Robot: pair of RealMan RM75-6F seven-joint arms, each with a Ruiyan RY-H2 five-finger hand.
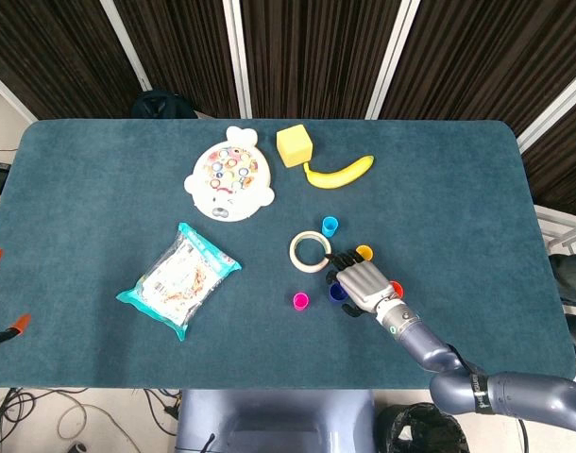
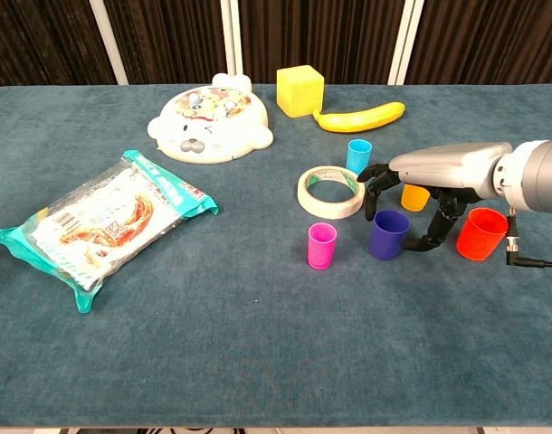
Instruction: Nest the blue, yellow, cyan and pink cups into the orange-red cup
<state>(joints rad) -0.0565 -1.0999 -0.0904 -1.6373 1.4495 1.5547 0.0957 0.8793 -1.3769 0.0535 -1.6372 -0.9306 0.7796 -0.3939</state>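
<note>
The blue cup (image 2: 387, 235) stands upright near the table's middle right, also seen from above as the blue cup (image 1: 336, 293). My right hand (image 2: 423, 177) hovers over it, fingers (image 2: 372, 184) hanging at its left rim and the thumb (image 2: 433, 237) low on its right side, spread and not clamped. The orange-red cup (image 2: 480, 233) stands just right of the hand. The yellow cup (image 2: 414, 196) is half hidden behind the hand. The cyan cup (image 2: 358, 155) stands further back and the pink cup (image 2: 321, 245) left of the blue one. My left hand is raised at the far left.
A tape ring (image 2: 330, 192) lies just left of the hand, between the cyan and pink cups. A banana (image 2: 362, 117), a yellow cube (image 2: 299, 91) and a round animal-face toy (image 2: 210, 126) lie at the back. A snack bag (image 2: 104, 219) lies at the left.
</note>
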